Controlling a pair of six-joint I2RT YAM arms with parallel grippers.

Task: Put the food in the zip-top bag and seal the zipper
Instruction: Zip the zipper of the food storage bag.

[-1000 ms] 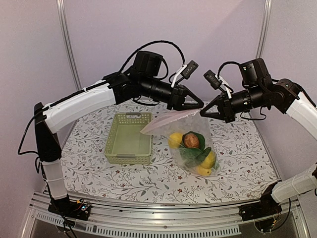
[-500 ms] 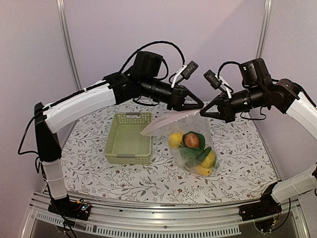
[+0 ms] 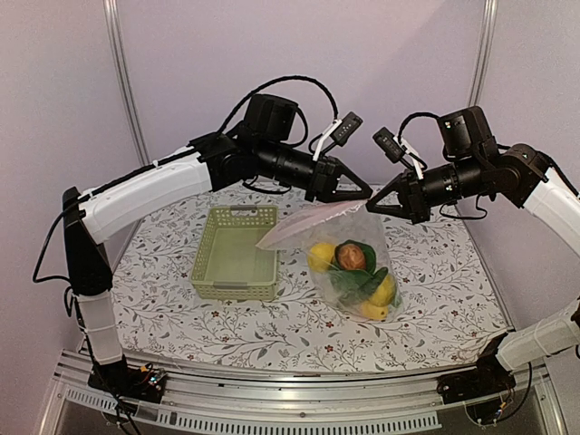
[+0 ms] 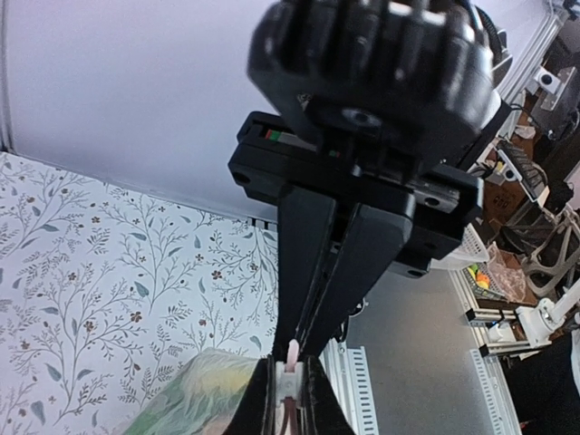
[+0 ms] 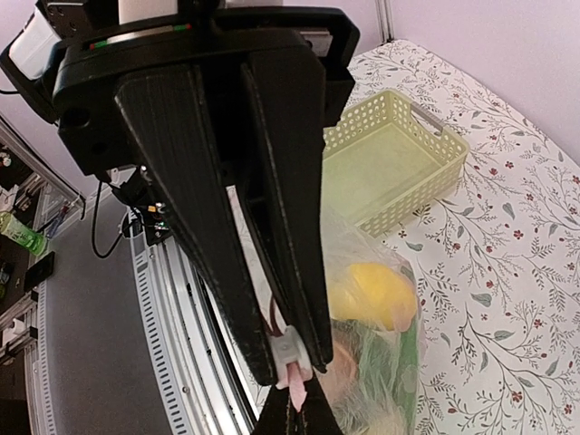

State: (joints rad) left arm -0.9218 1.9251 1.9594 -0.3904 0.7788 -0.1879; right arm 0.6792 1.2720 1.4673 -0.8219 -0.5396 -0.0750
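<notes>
Above the floral tablecloth, my left gripper and right gripper both clamp the zipper at its right end, tips apparently touching. The zip-top bag stands below with the food inside. I'd anchor one end and slide the other leftward, squeezing evenly.

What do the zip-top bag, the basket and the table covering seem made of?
The zip-top bag: thin clear plastic film, glossy, crinkled; food shows through. The basket: rigid pale green plastic, likely moulded, lattice holes. The table covering: matte white, printed floral pattern; cloth or vinyl, unclear.
</notes>
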